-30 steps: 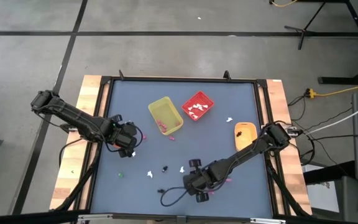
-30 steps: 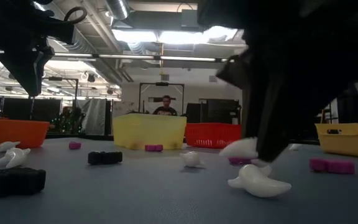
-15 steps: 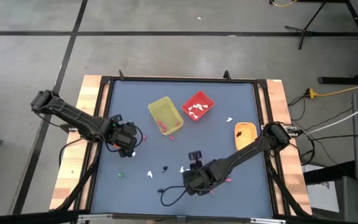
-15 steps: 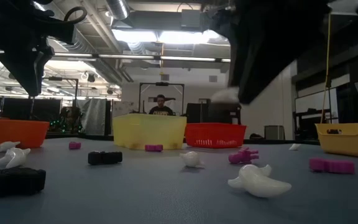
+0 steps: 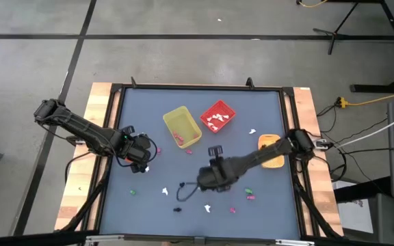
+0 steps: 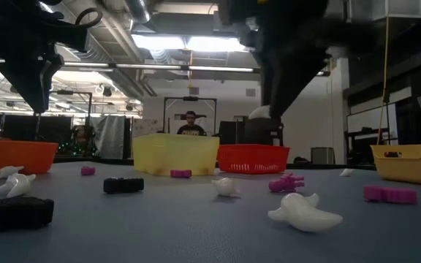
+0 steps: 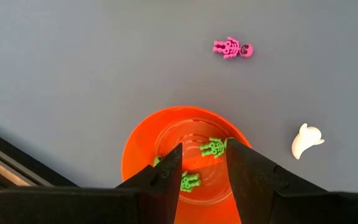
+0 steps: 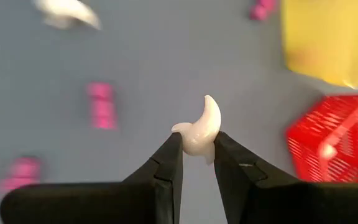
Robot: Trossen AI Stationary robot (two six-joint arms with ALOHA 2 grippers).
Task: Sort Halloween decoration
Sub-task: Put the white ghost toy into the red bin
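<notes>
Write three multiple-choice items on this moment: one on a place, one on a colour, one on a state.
1. Where are the green skeleton trinkets?
A. in the orange bowl
B. in the yellow bin
C. on the bare table

2. What colour is the trinket between the right gripper's fingers?
A. black
B. white
C. green

3. How does the left gripper stand?
A. shut on a pink skeleton
B. shut on the bowl's rim
C. open, holding nothing

Answers:
1 A: the green skeleton trinkets lie inside the orange bowl under the left gripper.
2 B: the right gripper pinches a white trinket.
3 C: a clear gap shows between its fingers.
</notes>
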